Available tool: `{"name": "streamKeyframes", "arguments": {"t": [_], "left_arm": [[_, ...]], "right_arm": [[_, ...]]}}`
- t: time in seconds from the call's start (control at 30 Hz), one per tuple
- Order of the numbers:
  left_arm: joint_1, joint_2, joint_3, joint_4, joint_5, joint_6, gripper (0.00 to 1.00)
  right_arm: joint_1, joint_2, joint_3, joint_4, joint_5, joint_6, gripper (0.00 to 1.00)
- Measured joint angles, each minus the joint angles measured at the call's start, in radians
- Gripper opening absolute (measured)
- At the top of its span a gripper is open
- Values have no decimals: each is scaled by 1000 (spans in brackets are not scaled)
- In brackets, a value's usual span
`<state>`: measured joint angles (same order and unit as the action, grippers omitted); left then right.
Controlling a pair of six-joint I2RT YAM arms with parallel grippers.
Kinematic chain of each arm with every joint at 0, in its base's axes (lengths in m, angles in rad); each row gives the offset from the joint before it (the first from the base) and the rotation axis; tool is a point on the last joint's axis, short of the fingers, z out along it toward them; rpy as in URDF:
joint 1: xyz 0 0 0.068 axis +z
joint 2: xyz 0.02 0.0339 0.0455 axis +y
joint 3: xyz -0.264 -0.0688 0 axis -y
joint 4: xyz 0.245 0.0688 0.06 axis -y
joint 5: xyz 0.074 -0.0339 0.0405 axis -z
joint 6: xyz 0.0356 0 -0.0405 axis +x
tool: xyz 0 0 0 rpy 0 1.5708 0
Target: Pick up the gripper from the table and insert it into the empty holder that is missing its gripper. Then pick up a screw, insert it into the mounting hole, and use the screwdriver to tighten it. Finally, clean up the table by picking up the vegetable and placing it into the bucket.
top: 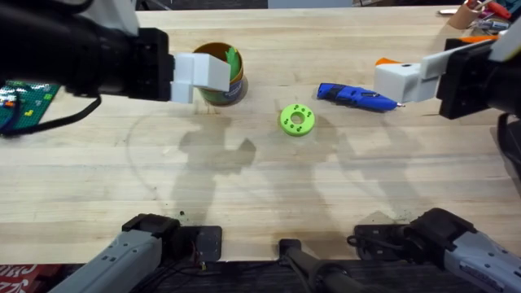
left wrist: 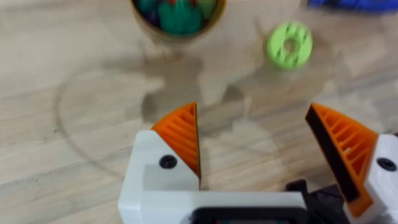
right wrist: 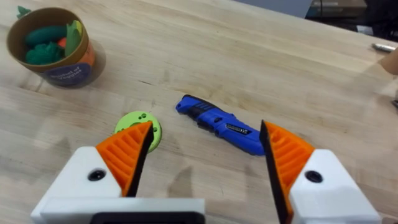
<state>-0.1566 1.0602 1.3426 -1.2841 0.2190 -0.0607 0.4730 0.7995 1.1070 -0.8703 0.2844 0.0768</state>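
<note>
Table: pale wooden boards [top: 269,187] span the overhead view, and both my arms reach over them from the sides.
Left pincer: my white two-finger left gripper [left wrist: 255,146] with orange ribbed pads hangs above bare wood, jaws spread wide, nothing between them. From overhead its white block [top: 199,75] sits at about 10 o'clock of the table's middle, overlapping the near-left side of the bucket.
Right pincer: my matching white and orange right gripper [right wrist: 205,155] is also wide apart and empty. From overhead it shows [top: 403,81] at about 2 o'clock, just over the tip end of the screwdriver.
Bucket: the small round tan-yellow bucket with a darker band [top: 229,81] stands upright at roughly 11 o'clock. My right wrist camera shows it [right wrist: 59,65] with a green vegetable piece right beside it, just beyond its rim.
Vegetable: green toy vegetable pieces [right wrist: 45,50] lie inside the bucket, with a bit of orange beside them; I cannot tell one piece from another.
Screwdriver: the blue pen-shaped powered screwdriver [top: 354,96] lies flat on the wood at about 1 o'clock, near the ring, not touching it.
Ring: a bright green ring with small holes [top: 296,120] lies flat near the table's middle, between bucket and screwdriver.
</note>
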Motion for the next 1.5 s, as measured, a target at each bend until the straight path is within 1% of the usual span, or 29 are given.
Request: {"name": "streamKeyframes", "arguments": {"t": [0.07,0.1,0.23,0.33,0.4,0.5,0.6,0.67,0.77,1.0,1.23,1.37,1.5], "left_arm": [[0,12,-4,-9,-1,-2,981],[0,9,-7,-9,-6,-17,981],[12,-29,-10,39,-65,-147,981],[50,-39,-10,95,-95,-214,981],[83,-19,-9,122,-107,-242,981],[136,52,-8,170,-111,-286,981],[187,168,-8,257,-99,-332,981],[215,250,-9,323,-81,-365,981],[242,359,-9,398,-67,-413,981],[266,555,-8,584,-48,-491,981],[295,691,-8,727,-44,-608,981],[299,728,-8,782,-59,-636,981],[299,746,-8,795,-92,-631,981]], "right_arm": [[0,3,0,-11,-1,2,984],[0,-2,0,-15,-1,4,984],[0,-47,0,0,-1,24,984],[0,-69,0,-4,-1,36,984],[0,-69,0,-23,-1,43,984],[0,-67,0,-32,-1,49,984],[0,-67,0,-33,-1,52,984],[0,-67,0,-40,-1,60,984],[0,-67,0,-46,-2,81,984],[0,-67,0,-45,-2,116,984],[0,-67,0,-46,-2,126,984],[0,-67,0,-46,-2,127,984],[0,-67,0,-46,-2,133,984]]}}
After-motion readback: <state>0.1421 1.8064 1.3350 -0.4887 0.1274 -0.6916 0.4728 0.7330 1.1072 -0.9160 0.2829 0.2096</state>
